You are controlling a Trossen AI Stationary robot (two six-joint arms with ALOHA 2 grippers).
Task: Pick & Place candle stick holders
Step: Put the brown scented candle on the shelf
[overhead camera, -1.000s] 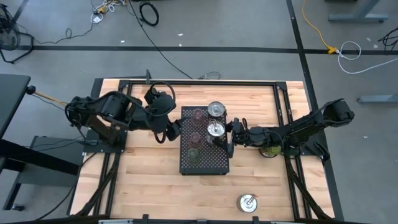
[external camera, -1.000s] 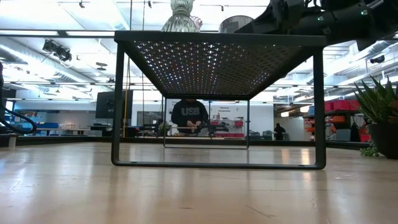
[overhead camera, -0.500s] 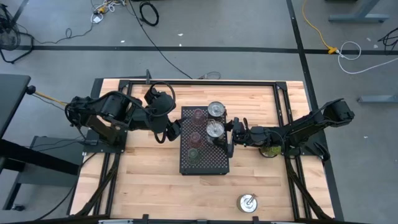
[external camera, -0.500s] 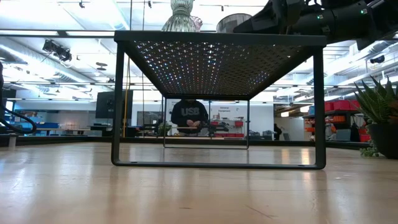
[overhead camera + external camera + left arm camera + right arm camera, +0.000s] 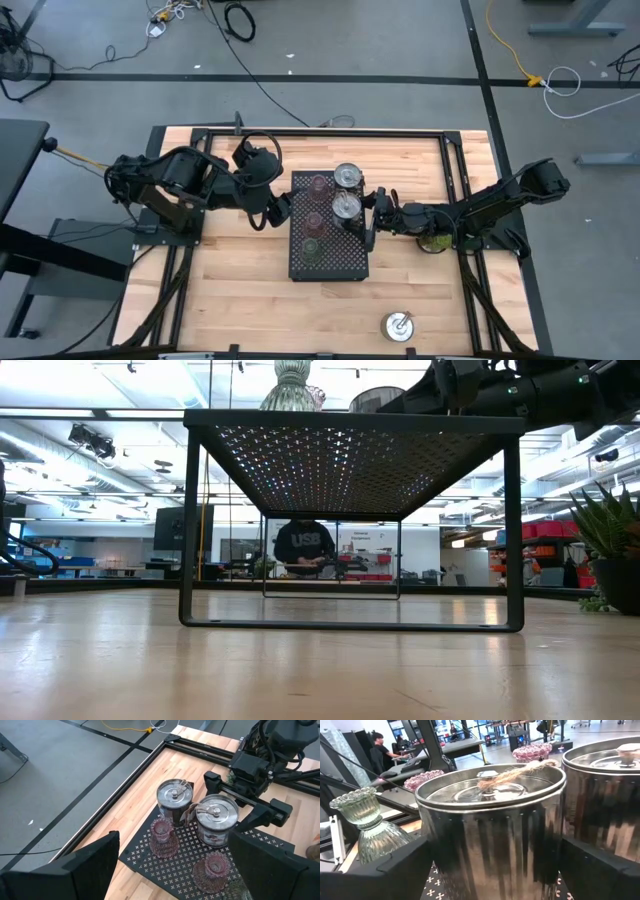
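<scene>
A black perforated tray (image 5: 330, 255) stands mid-table on thin legs (image 5: 190, 530). On it rest two silver holders, one far (image 5: 347, 177) and one nearer (image 5: 346, 207), and three glass ones (image 5: 320, 185) (image 5: 315, 220) (image 5: 310, 245) in a row. A third silver holder (image 5: 398, 325) rests on the wood near the front edge. My right gripper (image 5: 367, 217) is open at the tray's right edge, its fingers on either side of the nearer silver holder (image 5: 490, 820). My left gripper (image 5: 285, 205) is open and empty at the tray's left edge. My right gripper comes level from the table's right, one open finger (image 5: 395, 870) on each side of the nearer silver holder's wall (image 5: 470, 850). The holder stands upright on the tray. I cannot tell whether the fingers touch it.
A small green potted plant (image 5: 435, 241) sits under my right arm, right of the tray. Black rails (image 5: 455, 170) frame the table. People show in the room beyond (image 5: 303, 545). Bare wood lies in front of the tray (image 5: 250, 300).
</scene>
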